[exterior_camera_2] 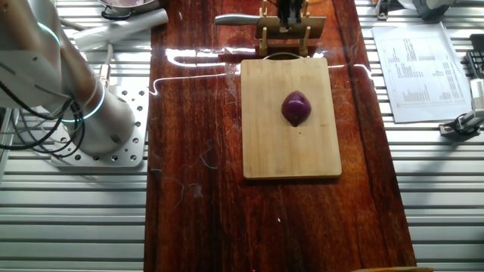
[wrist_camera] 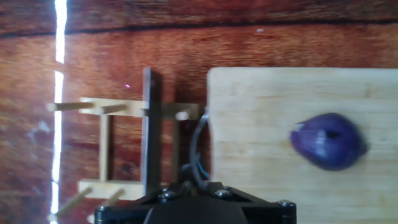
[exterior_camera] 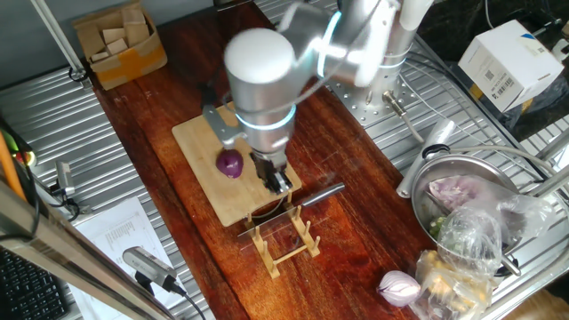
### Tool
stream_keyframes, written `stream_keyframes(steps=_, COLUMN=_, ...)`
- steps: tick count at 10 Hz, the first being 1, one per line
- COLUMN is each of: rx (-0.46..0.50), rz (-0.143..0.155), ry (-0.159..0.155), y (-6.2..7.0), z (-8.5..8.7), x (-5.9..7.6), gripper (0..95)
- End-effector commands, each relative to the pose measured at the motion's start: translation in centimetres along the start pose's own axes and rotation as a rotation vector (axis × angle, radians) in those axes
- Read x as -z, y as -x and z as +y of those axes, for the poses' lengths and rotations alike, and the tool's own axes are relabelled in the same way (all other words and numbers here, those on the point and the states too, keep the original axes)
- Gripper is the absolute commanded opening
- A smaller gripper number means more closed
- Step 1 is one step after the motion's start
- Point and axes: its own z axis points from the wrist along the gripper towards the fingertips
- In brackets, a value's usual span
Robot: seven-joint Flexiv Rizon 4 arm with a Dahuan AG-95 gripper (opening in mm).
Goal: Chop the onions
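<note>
Purple onion (exterior_camera_2: 296,108) sits mid-board (exterior_camera_2: 265,151), edges free; fingers (exterior_camera: 280,182) over rack (exterior_camera: 284,238), spread unclear.

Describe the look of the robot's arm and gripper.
The arm is built of rounded, glossy silver-grey segments with glowing cyan rings at the joints. Black cables run beside its base. The gripper is black and compact, with screws visible on its housing in the hand view.

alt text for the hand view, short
Looking straight down along the gripper: a whole dark purple onion sits on a pale wooden cutting board at right. Left of the board, on the dark red-brown tabletop, stands a small wooden rack holding a knife edge-down. The gripper's black housing fills the bottom edge; its fingers are not visible.
</note>
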Motion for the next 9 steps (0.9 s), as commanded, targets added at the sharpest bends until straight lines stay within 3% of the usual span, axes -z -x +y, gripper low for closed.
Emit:
stream_keyframes(steps=1, rx=-0.056, rz=-0.007, ry=-0.017, y=0.3, z=1.3, x=0.1, gripper=19.0)
stream_keyframes(steps=2, rx=-0.067, rz=-0.006, ry=-0.010, y=0.3, z=1.3, x=0.1, gripper=19.0)
stream_keyframes(steps=3, rx=-0.071, rz=-0.005, ry=0.001, y=0.3, z=1.3, x=0.1, gripper=38.0)
stream_keyframes(steps=7, rx=-0.123, rz=-0.007, ry=-0.011, y=0.6, z=3.8, x=-1.2, gripper=38.0)
stream_keyframes(steps=9, rx=-0.115, rz=-0.008, ry=-0.009, y=0.6, z=3.9, x=-1.3, gripper=38.0)
